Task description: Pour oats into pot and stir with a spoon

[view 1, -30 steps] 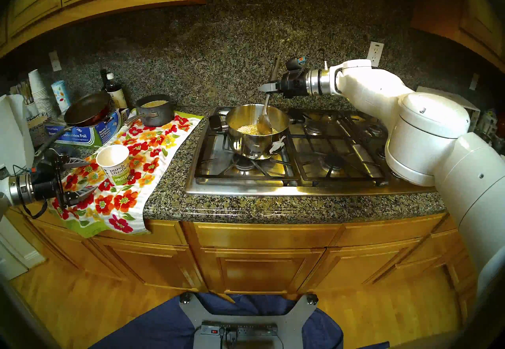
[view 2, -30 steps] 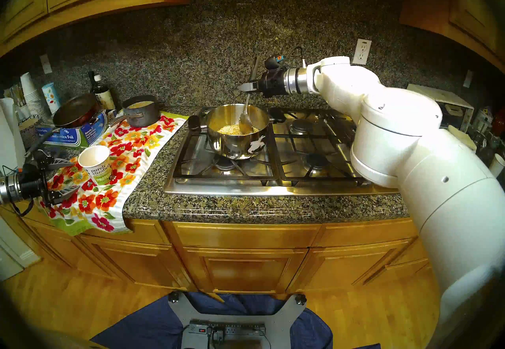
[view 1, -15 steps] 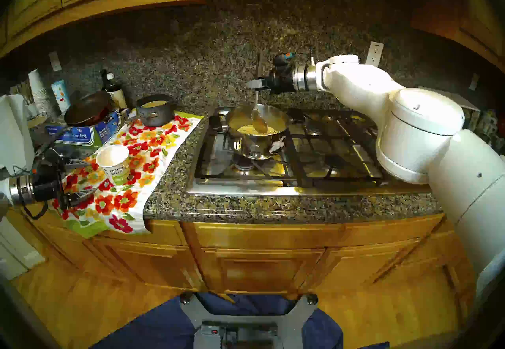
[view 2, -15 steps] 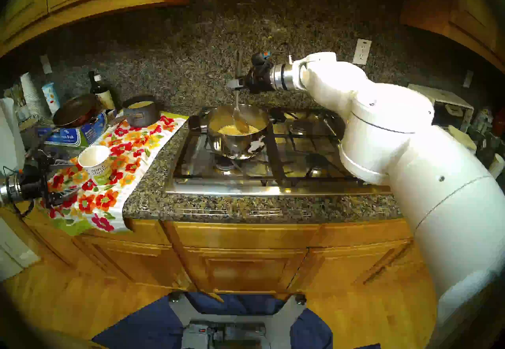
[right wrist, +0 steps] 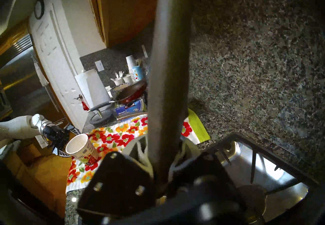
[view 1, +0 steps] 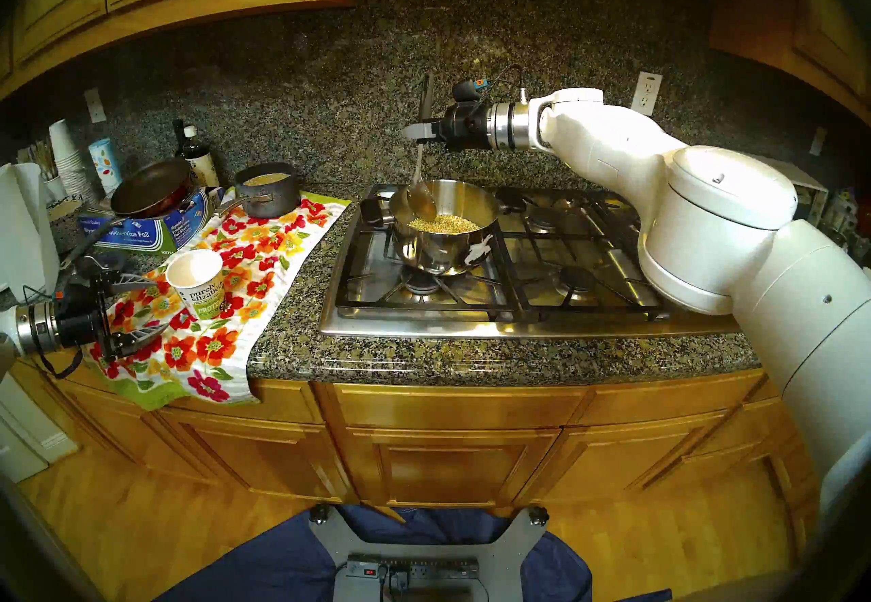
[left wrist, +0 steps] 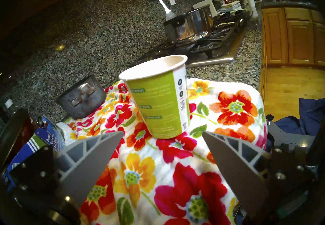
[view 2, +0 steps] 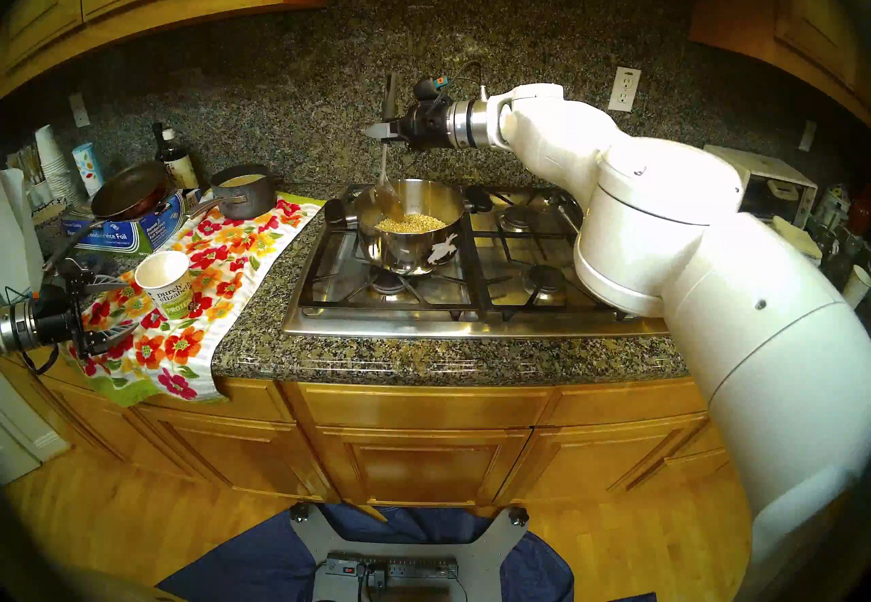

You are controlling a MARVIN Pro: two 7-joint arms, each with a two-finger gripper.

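Observation:
The shiny steel pot [view 1: 445, 247] with a torn white sticker sits on the stove's front left burner, also in the right eye view [view 2: 414, 247] and the left wrist view [left wrist: 193, 23]. Tan oats [view 1: 443, 224] lie loose inside it. My right gripper [view 1: 419, 132] is shut on the spoon's dark handle [right wrist: 168, 71]. The spoon [view 1: 422, 198] hangs with its silver bowl at the pot's left rim, above the oats. The white and green paper cup [view 1: 198, 283] stands upright on the flowered towel. My left gripper [left wrist: 161, 134] is open just left of the cup, not touching it.
A smaller dark grey pot [view 1: 268, 193] stands on the flowered towel [view 1: 254, 266] at the back. A black frying pan [view 1: 151, 193] rests on a blue foil box [view 1: 141, 231]. Bottles and stacked cups crowd the far left. The other stove burners [view 1: 575, 278] lie to the right.
My right gripper has moved left and up with the spoon. The spoon's bowl has gone from the right side of the oats to the pot's left rim. The left arm has not moved.

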